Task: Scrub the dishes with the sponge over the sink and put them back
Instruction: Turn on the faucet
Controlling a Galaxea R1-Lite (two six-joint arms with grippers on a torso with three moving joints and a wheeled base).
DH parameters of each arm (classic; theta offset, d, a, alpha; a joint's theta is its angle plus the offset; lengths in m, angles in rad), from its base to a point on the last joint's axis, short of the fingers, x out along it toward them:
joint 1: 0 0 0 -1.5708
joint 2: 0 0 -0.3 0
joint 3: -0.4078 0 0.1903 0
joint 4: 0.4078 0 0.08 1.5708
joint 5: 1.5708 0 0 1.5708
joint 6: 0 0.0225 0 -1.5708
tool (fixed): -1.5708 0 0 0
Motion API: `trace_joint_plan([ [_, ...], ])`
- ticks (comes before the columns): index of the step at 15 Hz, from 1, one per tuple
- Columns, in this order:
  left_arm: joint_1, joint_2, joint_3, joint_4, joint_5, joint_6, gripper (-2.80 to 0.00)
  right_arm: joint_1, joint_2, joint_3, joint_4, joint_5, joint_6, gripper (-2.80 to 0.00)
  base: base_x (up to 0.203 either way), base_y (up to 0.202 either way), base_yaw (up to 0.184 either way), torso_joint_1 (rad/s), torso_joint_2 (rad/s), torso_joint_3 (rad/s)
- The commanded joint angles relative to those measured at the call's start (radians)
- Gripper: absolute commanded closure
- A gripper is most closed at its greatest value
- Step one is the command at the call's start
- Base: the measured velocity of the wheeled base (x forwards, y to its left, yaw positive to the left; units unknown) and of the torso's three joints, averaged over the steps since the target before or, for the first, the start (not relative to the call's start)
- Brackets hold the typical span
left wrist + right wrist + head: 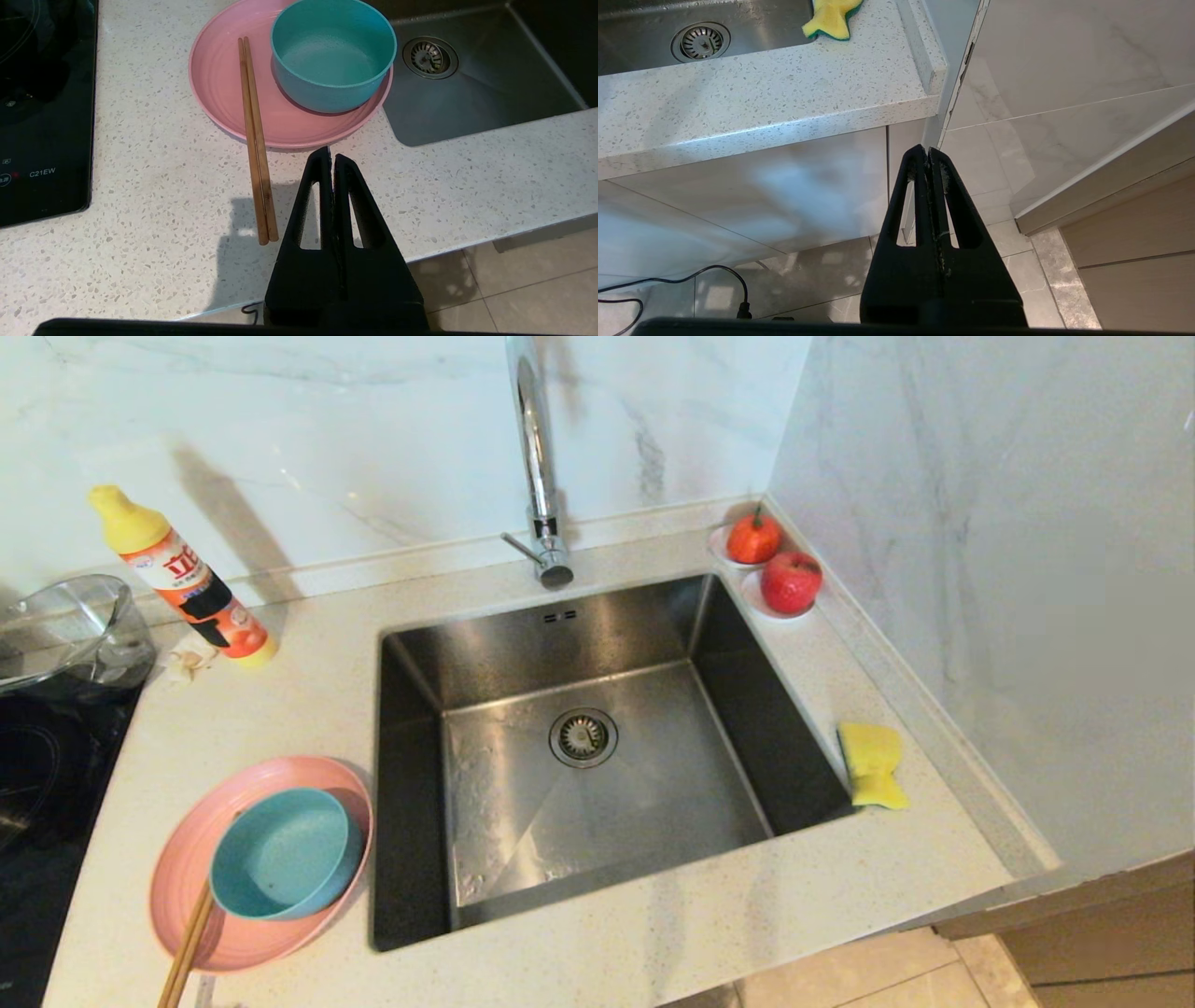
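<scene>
Left hand (331,156) and right hand (926,150) closed, empty.

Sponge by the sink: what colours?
The sponge is yellow on top with a green underside; the green edge shows best in the right wrist view.

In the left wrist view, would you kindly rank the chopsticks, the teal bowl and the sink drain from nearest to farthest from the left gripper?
From the shut left gripper:
1. chopsticks, lying across the pink plate's rim onto the counter, just beside the fingertips.
2. teal bowl, standing on the plate, straight ahead.
3. sink drain, beyond the plate, in the basin.
</scene>
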Motion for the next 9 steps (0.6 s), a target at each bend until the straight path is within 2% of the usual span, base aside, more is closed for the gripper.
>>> trace_joint_plan([
  [1, 0.000, 0.001, 0.000, 0.001, 0.006, 0.005, 0.00, 0.000, 0.000, 0.000, 0.000, 0.000, 0.000, 0.00, 0.000, 0.000, 0.000, 0.000, 0.00, 0.000],
  [3, 0.000, 0.001, -0.039, -0.011, 0.013, 0.014, 0.00, 0.000, 0.000, 0.000, 0.000, 0.000, 0.000, 0.00, 0.000, 0.000, 0.000, 0.000, 0.00, 0.000],
  [6, 0.000, 0.027, -0.256, 0.049, 0.006, 0.024, 0.00, 0.000, 0.000, 0.000, 0.000, 0.000, 0.000, 0.00, 0.000, 0.000, 0.000, 0.000, 0.00, 0.000],
  [9, -0.002, 0.249, -0.482, 0.107, -0.024, -0.016, 0.00, 0.000, 0.000, 0.000, 0.000, 0.000, 0.000, 0.00, 0.000, 0.000, 0.000, 0.000, 0.00, 0.000],
])
